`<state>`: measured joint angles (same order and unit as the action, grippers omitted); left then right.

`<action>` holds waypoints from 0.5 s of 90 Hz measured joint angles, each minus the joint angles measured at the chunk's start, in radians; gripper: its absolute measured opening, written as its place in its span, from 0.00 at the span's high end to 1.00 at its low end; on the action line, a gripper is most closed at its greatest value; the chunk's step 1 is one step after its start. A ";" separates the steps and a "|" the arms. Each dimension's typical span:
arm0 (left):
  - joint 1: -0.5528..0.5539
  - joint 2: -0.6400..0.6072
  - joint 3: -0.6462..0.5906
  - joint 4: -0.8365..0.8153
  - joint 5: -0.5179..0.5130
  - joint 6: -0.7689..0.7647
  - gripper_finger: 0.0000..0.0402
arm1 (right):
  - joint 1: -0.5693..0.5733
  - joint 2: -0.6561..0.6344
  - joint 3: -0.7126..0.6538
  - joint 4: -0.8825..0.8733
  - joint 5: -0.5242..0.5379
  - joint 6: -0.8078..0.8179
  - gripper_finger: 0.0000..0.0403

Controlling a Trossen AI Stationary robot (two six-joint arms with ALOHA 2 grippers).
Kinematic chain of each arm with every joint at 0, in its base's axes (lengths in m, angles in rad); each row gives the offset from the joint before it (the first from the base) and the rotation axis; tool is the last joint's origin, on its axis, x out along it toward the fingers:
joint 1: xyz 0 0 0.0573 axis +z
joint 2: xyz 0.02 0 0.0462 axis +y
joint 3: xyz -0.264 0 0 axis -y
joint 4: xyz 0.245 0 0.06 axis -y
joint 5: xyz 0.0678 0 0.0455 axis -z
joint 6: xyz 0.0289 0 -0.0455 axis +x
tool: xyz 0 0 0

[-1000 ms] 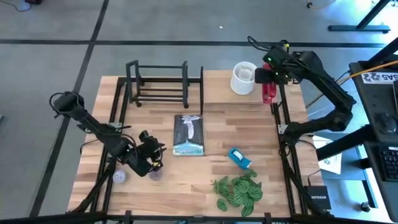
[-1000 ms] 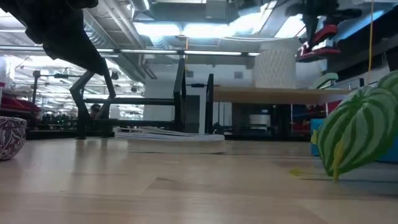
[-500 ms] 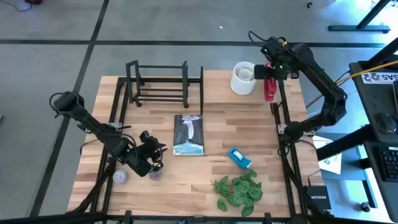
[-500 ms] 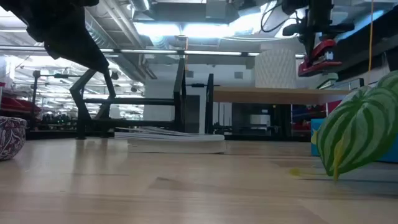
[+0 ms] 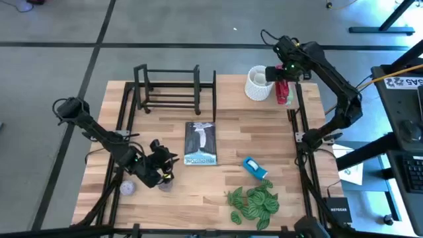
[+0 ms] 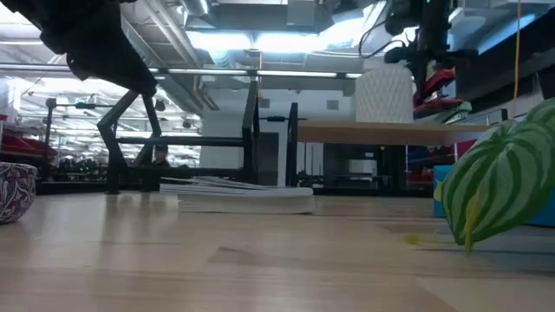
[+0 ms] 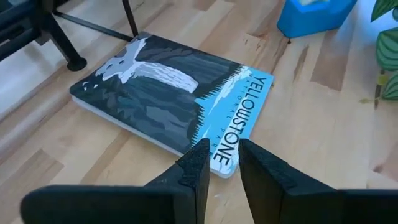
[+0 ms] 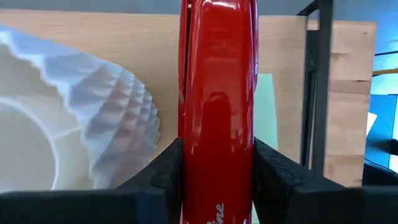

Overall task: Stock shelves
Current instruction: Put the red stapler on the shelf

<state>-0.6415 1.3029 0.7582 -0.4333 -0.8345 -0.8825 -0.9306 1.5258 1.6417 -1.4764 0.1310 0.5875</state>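
Right gripper (image 5: 283,78) has carried, seemingly, a red stapler (image 5: 283,91) beside the white vase (image 5: 258,82).

Bright, even overhead light fills the scene, and the light wooden tabletop (image 5: 218,132) shows only soft, short shadows. In the low view, glowing ceiling light strips (image 6: 260,39) glare white, while the near green striped leaf (image 6: 499,186) blurs. The glossy red object (image 8: 217,106) carries long pale reflections.

The right tool (image 5: 283,74) holds a red object (image 5: 283,92) above the light-wood shelf board (image 5: 231,92), just beside a white textured pot (image 5: 259,84). The black rack (image 5: 168,89) stands at the far left of the tabletop (image 5: 218,192). The left tool (image 5: 168,160) rests near a book (image 5: 200,143).
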 joint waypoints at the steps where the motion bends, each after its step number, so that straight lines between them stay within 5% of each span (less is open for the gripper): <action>1: 0.000 0.000 0.000 0.002 0.000 0.001 0.83 | 0.000 0.002 0.000 0.001 -0.001 -0.002 0.72; 45: 0.001 0.000 0.000 0.005 0.000 0.001 0.83 | 0.000 0.029 0.000 0.020 -0.003 -0.017 0.65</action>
<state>-0.6407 1.3029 0.7582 -0.4282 -0.8341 -0.8818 -0.9306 1.5551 1.6417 -1.4564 0.1276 0.5701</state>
